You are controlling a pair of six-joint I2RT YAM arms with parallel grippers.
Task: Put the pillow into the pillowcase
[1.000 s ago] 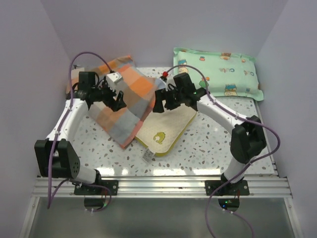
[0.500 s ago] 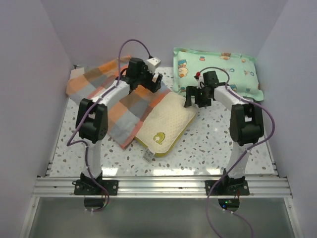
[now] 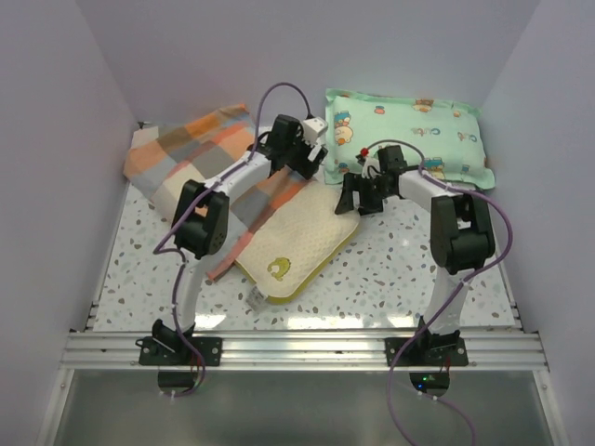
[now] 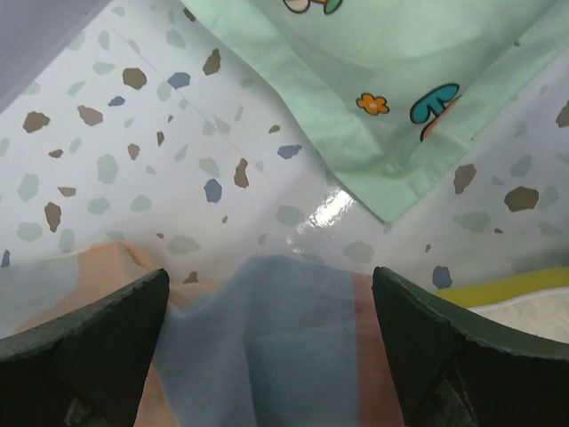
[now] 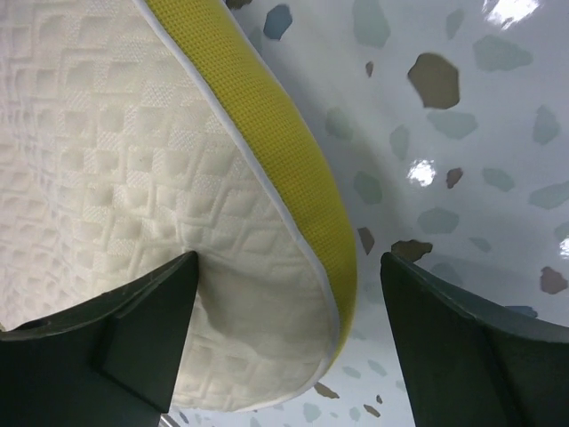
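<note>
Left claw (image 4: 267,311) gapes wide over the thin plaid pillowcase (image 4: 267,356), while the right claw (image 5: 289,267) stands wide astride a rounded corner of the quilted cream pillow (image 5: 107,178), gripping nothing. That pillow lies flat on the glossy speckled table (image 3: 400,269), its left edge covered by the pillowcase; whether inside or merely beneath is unclear. Behind, a mint-green cartoon-print pillow (image 3: 409,130) rests against pale lilac walls (image 3: 279,46).

The pillowcase (image 3: 195,149) spreads from the far left corner of the table (image 3: 400,269) toward its middle. The pillow (image 3: 293,243) lies mid-table, its left edge seemingly under the pillowcase's near flap. The other pillow (image 3: 409,130) sits in the far right corner. The left gripper (image 3: 305,165) is above the pillowcase's right end, and the right gripper (image 3: 358,197) is above the pillow's far right corner
</note>
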